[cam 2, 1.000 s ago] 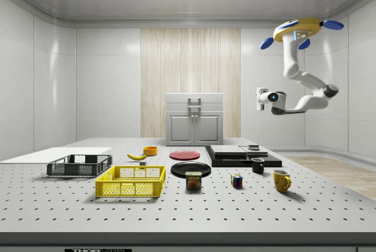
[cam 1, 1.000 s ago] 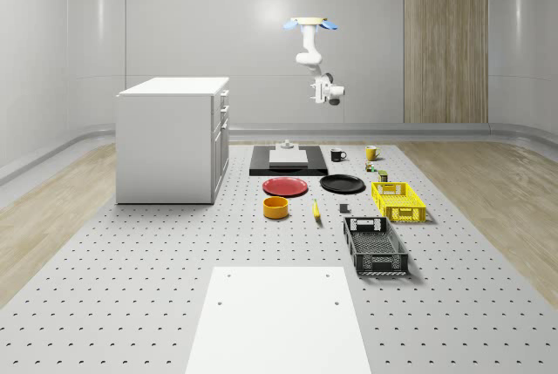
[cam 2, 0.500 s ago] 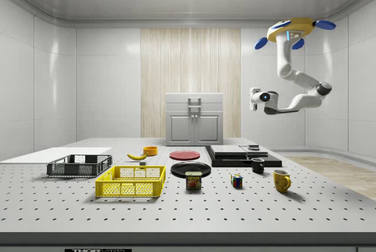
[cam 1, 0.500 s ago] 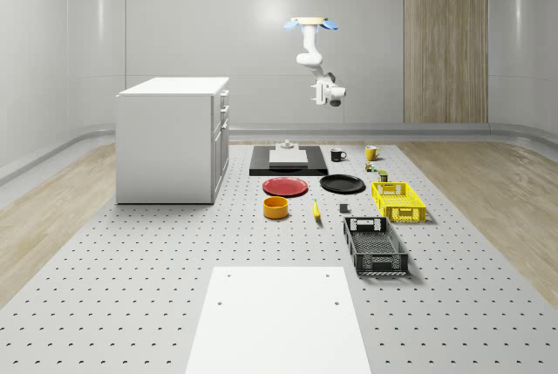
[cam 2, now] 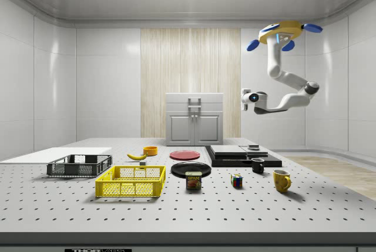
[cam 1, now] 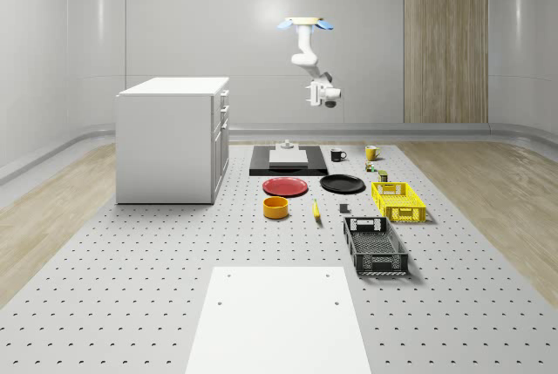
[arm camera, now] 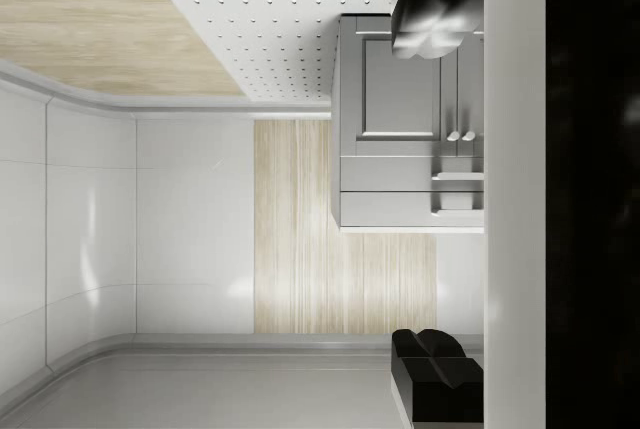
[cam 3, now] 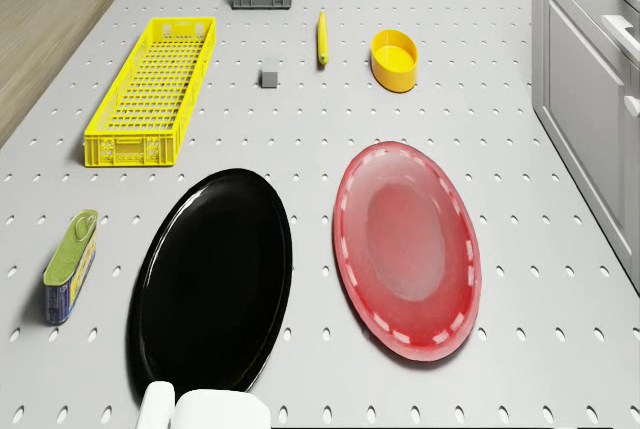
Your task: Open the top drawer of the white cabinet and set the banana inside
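The white cabinet (cam 1: 170,139) stands at the whole-scene view's left, with its drawers shut; the top drawer (cam 2: 194,104) has a handle on its front. The banana (cam 1: 316,209) lies on the table beside the yellow bowl (cam 1: 275,207), also visible as banana (cam 3: 322,37) and banana (cam 2: 137,156). The drone (cam 1: 302,23) hovers high above the back of the table, over the black slab (cam 1: 289,159). Its arm hangs down and the gripper (cam 2: 247,96) points toward the cabinet (arm camera: 410,129), far from it. The gripper (arm camera: 437,194) is open and holds nothing.
A red plate (cam 3: 408,249) and a black plate (cam 3: 212,279) lie below the drone. A yellow basket (cam 1: 398,200), a dark crate (cam 1: 375,245), a can (cam 3: 70,264), two mugs and a small cube stand on the whole-scene view's right. A white panel (cam 1: 279,317) lies at the front.
The drone, arm and gripper have shifted to the side view's left, toward the cabinet, at about the same height. Things on the table have not moved.
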